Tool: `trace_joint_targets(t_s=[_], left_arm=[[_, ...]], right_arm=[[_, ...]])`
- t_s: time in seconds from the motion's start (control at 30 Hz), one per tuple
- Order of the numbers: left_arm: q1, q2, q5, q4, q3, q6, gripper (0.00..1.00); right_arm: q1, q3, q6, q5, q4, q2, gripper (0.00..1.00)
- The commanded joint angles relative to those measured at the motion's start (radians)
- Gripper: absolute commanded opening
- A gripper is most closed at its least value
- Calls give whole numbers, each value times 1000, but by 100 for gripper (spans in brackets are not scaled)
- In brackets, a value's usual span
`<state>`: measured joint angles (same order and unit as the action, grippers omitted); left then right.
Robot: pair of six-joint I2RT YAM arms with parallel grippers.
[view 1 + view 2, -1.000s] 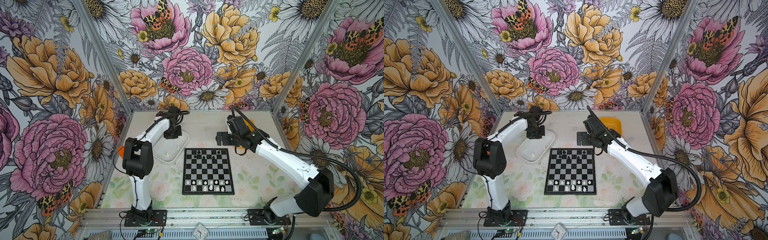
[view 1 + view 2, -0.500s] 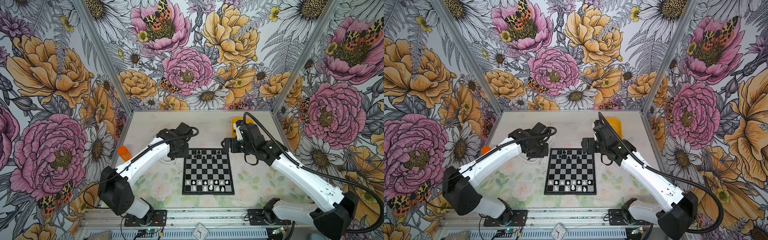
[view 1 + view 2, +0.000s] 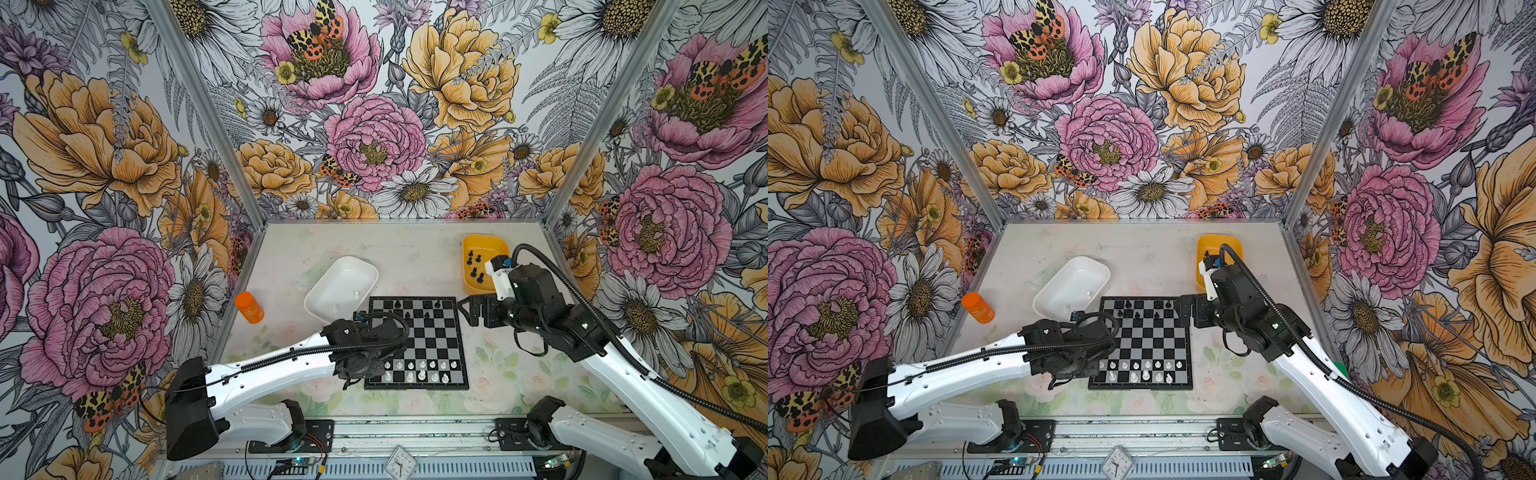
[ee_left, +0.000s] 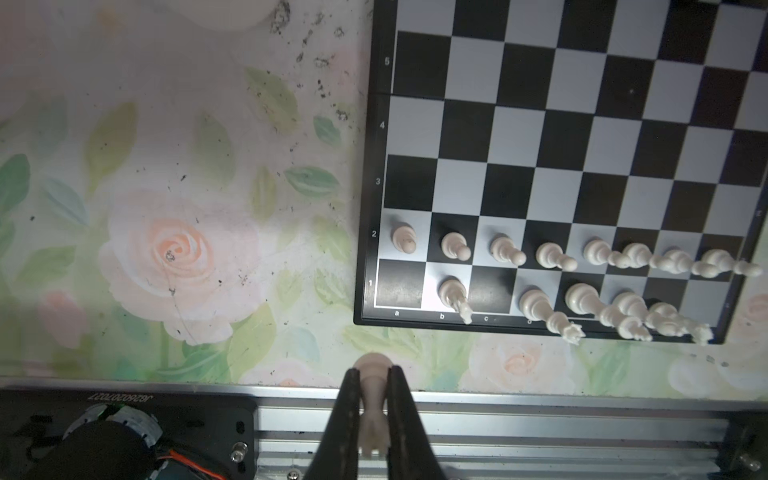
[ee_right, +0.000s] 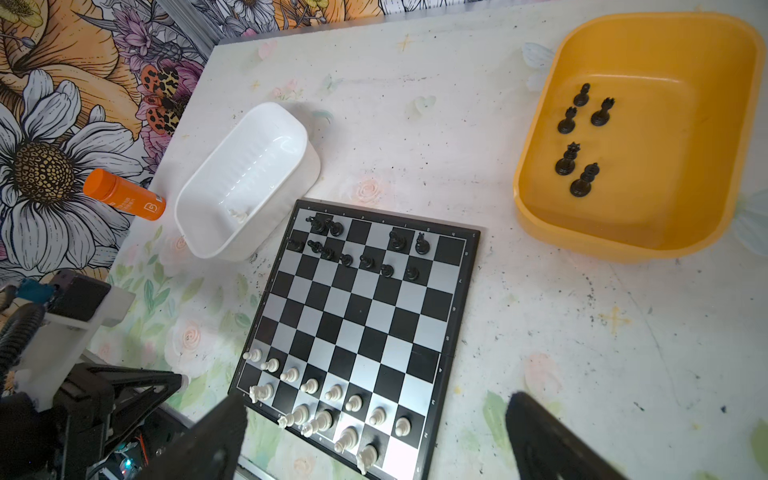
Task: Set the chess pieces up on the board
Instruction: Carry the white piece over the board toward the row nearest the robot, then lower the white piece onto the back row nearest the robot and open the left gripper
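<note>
The small white plastic chess piece (image 4: 374, 409), castellated at one end and so probably a rook, is clamped between the two black fingers of my left hand (image 4: 374, 374). Its long axis runs along the fingers, with the round base foremost past the tips. The piece hangs over the floral table (image 4: 174, 249), just outside the near left corner of the black-and-silver chequered board (image 3: 419, 336). The vacant dark corner square (image 4: 399, 286) lies close ahead across the frame, and I judge it the target. My left hand is the nearer. My right hand (image 3: 466, 311) hovers beside the far right corner, spread wide and empty.
</note>
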<state>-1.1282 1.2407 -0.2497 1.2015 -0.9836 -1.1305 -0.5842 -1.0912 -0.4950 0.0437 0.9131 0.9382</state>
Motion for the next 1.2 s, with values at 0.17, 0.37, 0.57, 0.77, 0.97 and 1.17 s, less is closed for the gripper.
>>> trace_joint_targets(t_s=[0.17,0.37,0.57,0.77,0.97,1.17], left_arm=[[-86,94,-61,-57,26,-146,15],[-80,112,-33,-156,95,-152,16],[-54,154,-13,-193,91,-110,16],[-30,211,7,-213,71,-66,15],[0,230,24,-249,76,-32,16],[16,245,33,-263,74,-5,16]], right_arm=[[-9,10,27,2,89,-74,100],[-9,20,25,-15,111,-102,100],[-9,26,26,-22,113,-94,100],[-8,21,32,-33,112,-80,100],[-6,26,29,-41,113,-84,100],[-6,27,23,-45,114,-89,100]])
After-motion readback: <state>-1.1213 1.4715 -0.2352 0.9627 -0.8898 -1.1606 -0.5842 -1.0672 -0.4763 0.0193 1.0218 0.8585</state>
